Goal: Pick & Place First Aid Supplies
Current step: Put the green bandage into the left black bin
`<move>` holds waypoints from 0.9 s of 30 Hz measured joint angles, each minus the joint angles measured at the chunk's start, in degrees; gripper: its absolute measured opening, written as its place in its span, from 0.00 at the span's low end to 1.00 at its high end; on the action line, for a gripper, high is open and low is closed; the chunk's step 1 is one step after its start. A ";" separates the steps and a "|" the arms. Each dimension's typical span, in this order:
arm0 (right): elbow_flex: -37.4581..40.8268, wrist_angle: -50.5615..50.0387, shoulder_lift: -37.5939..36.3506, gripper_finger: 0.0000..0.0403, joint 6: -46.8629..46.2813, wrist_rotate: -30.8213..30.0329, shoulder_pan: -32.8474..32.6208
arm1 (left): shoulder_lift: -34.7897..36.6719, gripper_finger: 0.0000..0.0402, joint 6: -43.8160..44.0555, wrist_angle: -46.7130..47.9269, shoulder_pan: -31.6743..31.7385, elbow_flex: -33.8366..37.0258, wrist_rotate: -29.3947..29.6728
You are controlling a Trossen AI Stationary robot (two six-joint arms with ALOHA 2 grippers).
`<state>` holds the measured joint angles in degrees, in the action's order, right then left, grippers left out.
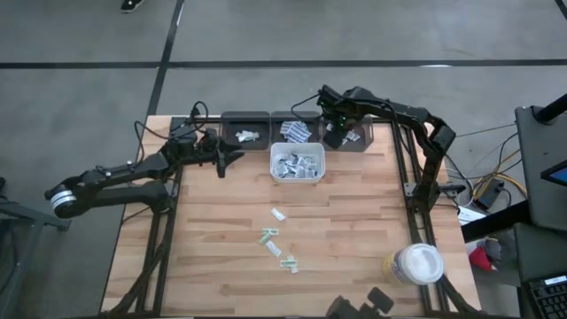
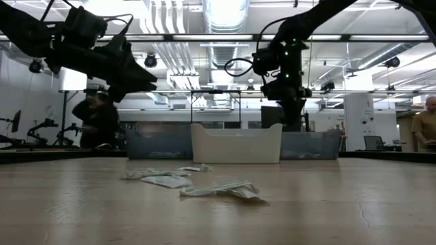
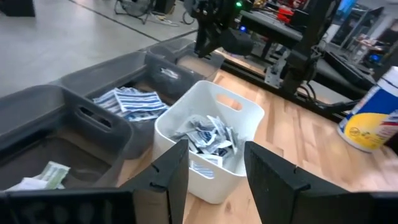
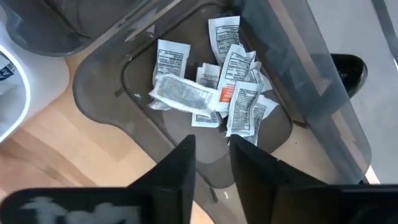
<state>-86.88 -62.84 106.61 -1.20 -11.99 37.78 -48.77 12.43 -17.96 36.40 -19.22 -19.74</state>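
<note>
Your right gripper (image 4: pixel 211 155) hangs parted and empty over the far-right grey bin (image 4: pixel 311 81), where white sachets (image 4: pixel 233 87) lie heaped. Beside it, the white bin (image 1: pixel 298 164) holds more; loose sachets (image 1: pixel 276 237) dot mid-table. Your left gripper (image 3: pixel 214 171) waits spread.

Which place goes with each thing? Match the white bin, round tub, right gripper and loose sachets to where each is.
Things:
1 white bin
2 round tub
3 right gripper
4 loose sachets

Places:
A above the rightmost grey bin
B on the table, mid-board
C near a table corner, away from the bins
D beside the middle grey bin

Pairs: 1-D, 2-C, 3-A, 4-B
</note>
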 joint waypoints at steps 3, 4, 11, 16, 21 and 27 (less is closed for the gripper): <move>-0.91 -1.39 -0.07 0.29 -1.71 0.00 -0.02 | 0.00 0.37 0.02 -0.01 -0.01 0.00 -0.75; -1.29 -1.64 -0.16 0.30 -2.23 0.04 -0.07 | 0.00 0.37 0.01 0.02 0.00 0.00 -0.75; -3.70 -2.96 -3.43 0.31 -5.73 1.53 -1.85 | -0.02 0.37 -0.13 0.04 0.00 0.00 -0.75; -3.47 -2.88 -8.70 0.28 -6.16 5.84 -5.13 | -0.04 0.37 -0.07 1.40 0.00 0.00 -0.77; -0.96 0.09 -16.28 0.25 -3.09 6.13 -10.49 | -0.04 0.37 -0.02 3.01 -0.35 0.00 -1.57; 7.63 9.89 -29.47 0.21 -3.76 6.27 -16.51 | -0.04 0.37 -0.25 4.07 -3.37 0.00 -2.10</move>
<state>-79.25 -52.94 77.14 -4.96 -5.72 21.27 -48.82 12.17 -13.89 33.03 -19.22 -21.85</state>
